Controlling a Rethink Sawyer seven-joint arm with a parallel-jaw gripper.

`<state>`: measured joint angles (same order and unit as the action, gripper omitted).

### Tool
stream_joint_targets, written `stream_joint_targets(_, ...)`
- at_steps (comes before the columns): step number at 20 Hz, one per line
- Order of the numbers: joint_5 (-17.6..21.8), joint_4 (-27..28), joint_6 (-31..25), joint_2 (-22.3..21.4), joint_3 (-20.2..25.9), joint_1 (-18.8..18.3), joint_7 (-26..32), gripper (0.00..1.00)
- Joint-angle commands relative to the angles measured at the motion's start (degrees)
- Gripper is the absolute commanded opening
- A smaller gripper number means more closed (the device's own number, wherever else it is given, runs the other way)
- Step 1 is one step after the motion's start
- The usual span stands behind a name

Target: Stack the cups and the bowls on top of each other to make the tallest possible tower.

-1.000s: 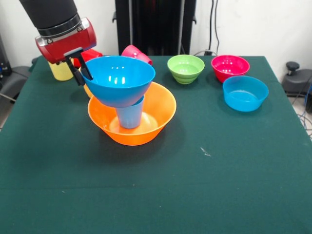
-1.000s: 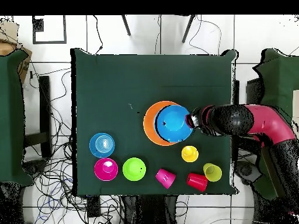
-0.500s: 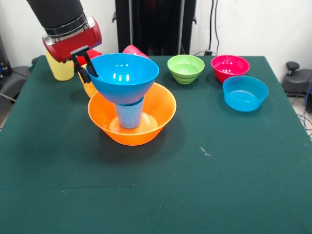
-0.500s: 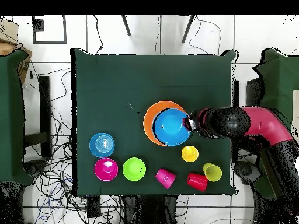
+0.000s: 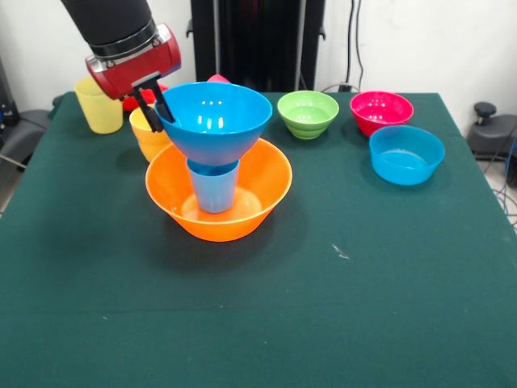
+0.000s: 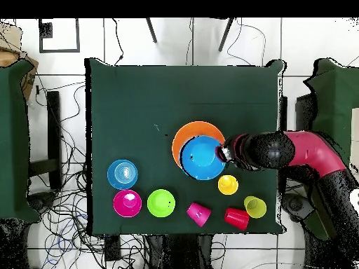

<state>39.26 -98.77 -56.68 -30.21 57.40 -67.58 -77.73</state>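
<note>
Presently: orange bowl (image 5: 218,198) on worktop (image 5: 339,275), base. Big blue bowl (image 5: 214,121), rim pinched by hand (image 5: 154,103), held just above blue cup (image 5: 213,184) inside. Step: seating it. Next calls for level release, then another cup.

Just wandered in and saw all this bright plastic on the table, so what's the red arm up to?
It is stacking. The gripper is pinching the rim of the large blue bowl, which is just above the light blue cup standing upright in the large orange bowl. The other cups and three smaller bowls wait on the green table.
</note>
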Motion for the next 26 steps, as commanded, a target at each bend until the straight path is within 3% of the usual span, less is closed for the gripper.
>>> stream_joint_targets(1,2.83,-2.45,2.91,0.95,-3.24,2.45,6.00,0.00)
stream_joint_targets(26,4.18,-2.41,4.11,1.92,-3.44,1.41,7.58,0.00)
